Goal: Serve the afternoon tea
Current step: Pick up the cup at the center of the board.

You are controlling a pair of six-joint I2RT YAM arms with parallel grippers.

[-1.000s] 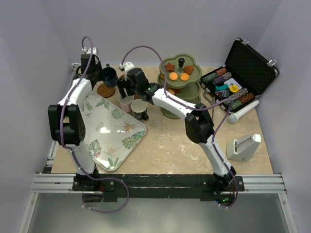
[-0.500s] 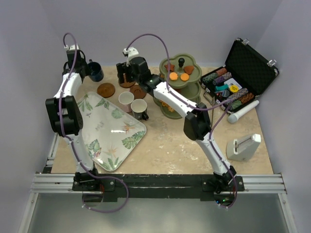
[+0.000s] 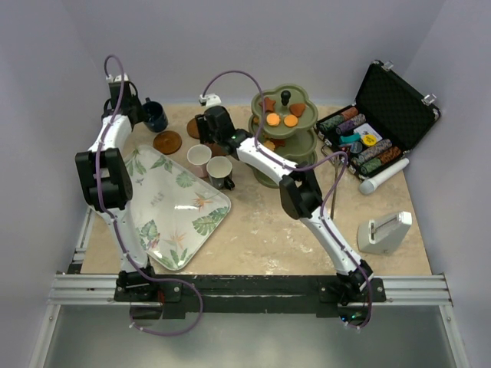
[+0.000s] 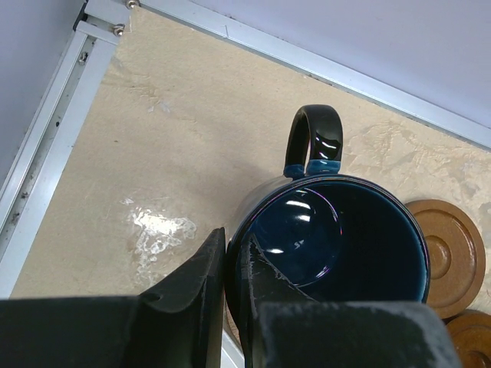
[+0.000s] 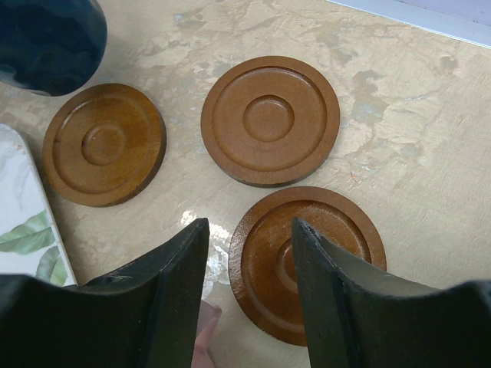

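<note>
On the tabletop (image 3: 268, 222), everything I'm working sits left of the stand (image 3: 282, 110). Farthest from the stand, my left hand (image 4: 229, 253) pinches the wall of the navy cup (image 4: 337, 238), one finger inside and one outside. The cup is upright, mouth up, its long axis about vertical. Its handle points at the back wall, away from my grip. Between cup and stand lie three saucers (image 5: 270, 119), flat, two of them touching. My right hand (image 5: 249, 230) is spread, held above the saucers, not touching them. I judge this the pairing step, cup onto saucer. Next I need to seat the cup's foot in a saucer's recessed ring.
</note>
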